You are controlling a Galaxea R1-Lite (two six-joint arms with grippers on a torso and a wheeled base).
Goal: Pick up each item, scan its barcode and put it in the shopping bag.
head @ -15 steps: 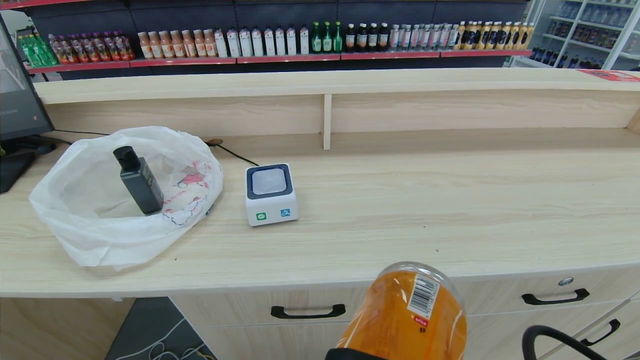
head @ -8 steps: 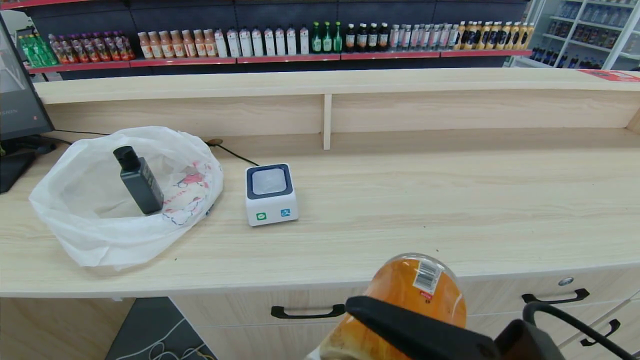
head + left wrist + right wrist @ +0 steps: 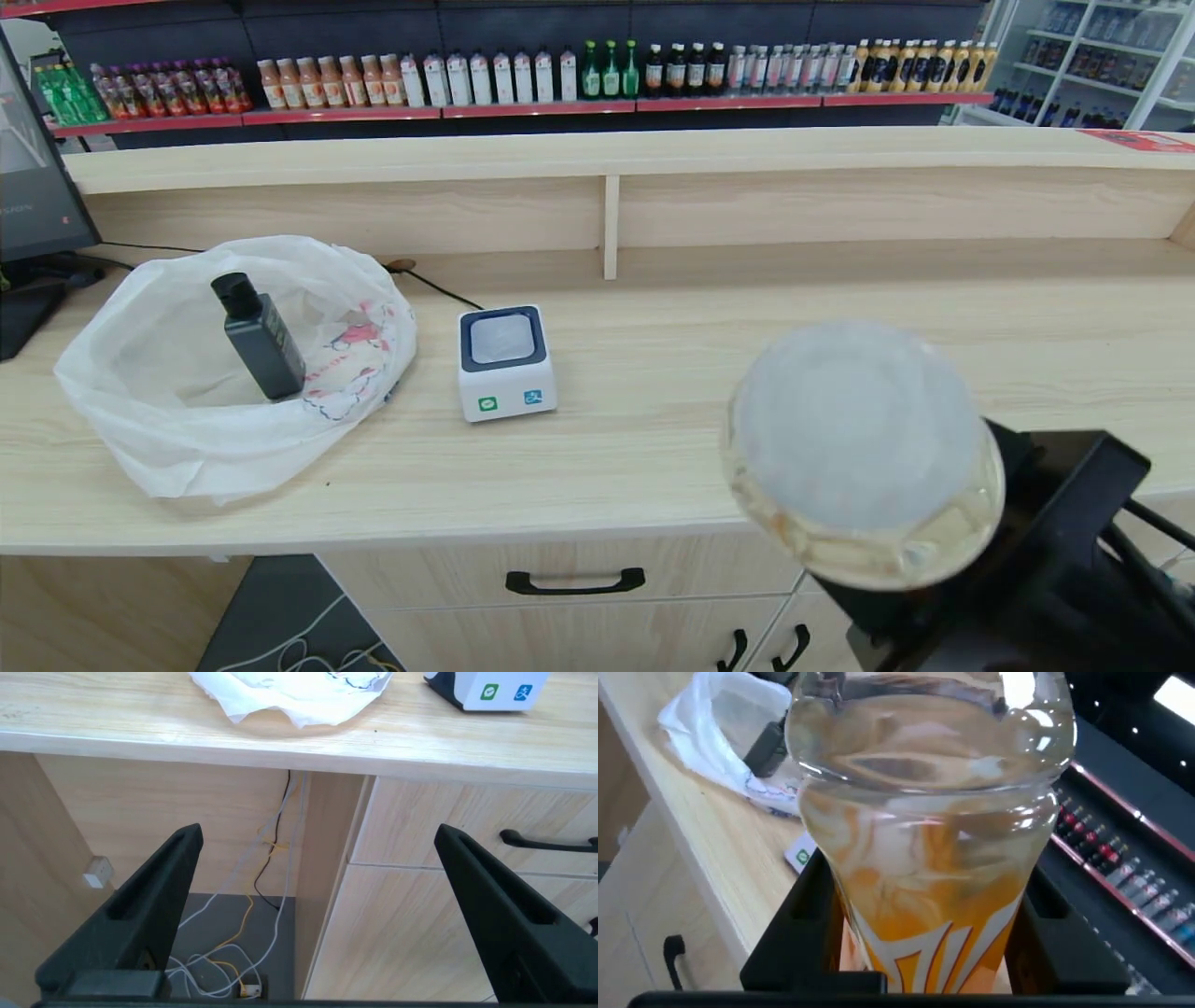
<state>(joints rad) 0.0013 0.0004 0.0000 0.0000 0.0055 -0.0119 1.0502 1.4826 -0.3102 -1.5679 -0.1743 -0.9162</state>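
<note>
My right gripper (image 3: 924, 947) is shut on a clear bottle of orange drink (image 3: 924, 840), one finger on each side of its body. In the head view the bottle (image 3: 864, 448) hangs above the counter's near right part, tipped with its round cap facing the camera. The white barcode scanner (image 3: 505, 359) sits left of it at mid-counter. Further left the white shopping bag (image 3: 168, 411) lies open, with a black bottle (image 3: 259, 336) standing inside. My left gripper (image 3: 318, 915) is open, holds nothing, and sits in front of the counter, a little higher than its top.
A raised wooden ledge (image 3: 607, 154) runs along the back of the counter (image 3: 747, 308). A monitor (image 3: 33, 187) stands at the far left, and the scanner's cable (image 3: 439, 287) trails behind it. Drawers with black handles (image 3: 574, 583) are under the front edge.
The right gripper has moved the orange bottle forward and a little to the right over the counter. It has also turned the bottle, so the cap now faces the head camera instead of the barcode label.
</note>
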